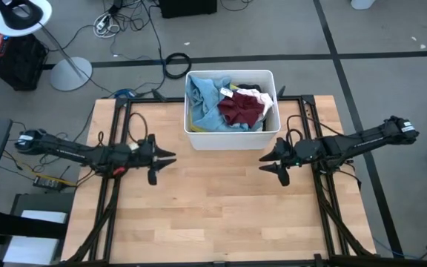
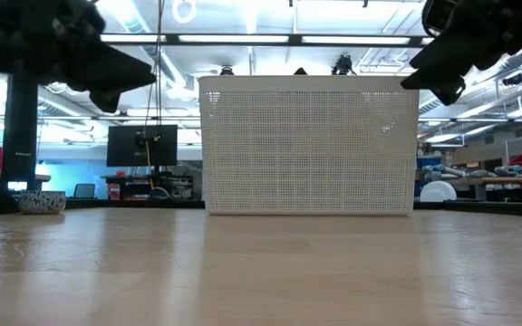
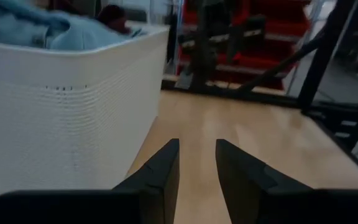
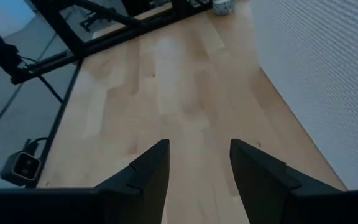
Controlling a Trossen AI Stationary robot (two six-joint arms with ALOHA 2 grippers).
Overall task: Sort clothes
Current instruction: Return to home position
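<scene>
Light wooden boards make the table top (image 1: 213, 215), which sits in a black frame on a grey floor with loose cables. Seen from above, the white bin (image 1: 232, 139) stands at the 12 o'clock edge of the table, and all the clothes that can be seen lie inside it. A light blue garment (image 1: 206, 104) fills the 9 o'clock half of the bin, a maroon garment (image 1: 239, 110) lies on top near the middle, and a pale piece (image 1: 262, 96) shows at its 3 o'clock side. The left gripper (image 1: 163, 158) hangs above the boards at about 7 o'clock from the bin, apart from it. In its wrist view the left gripper (image 3: 197, 155) has its two fingers (image 3: 163, 168) released with a narrow gap, and nothing is between them. The right gripper (image 1: 270, 160) hangs at about 5 o'clock from the bin, also apart from it. In its own wrist view the right gripper (image 4: 199, 155) is released with a wider gap over bare wood. In the low view the bin's perforated wall (image 2: 308, 145) faces the camera, and both grippers are above the table surface.
</scene>
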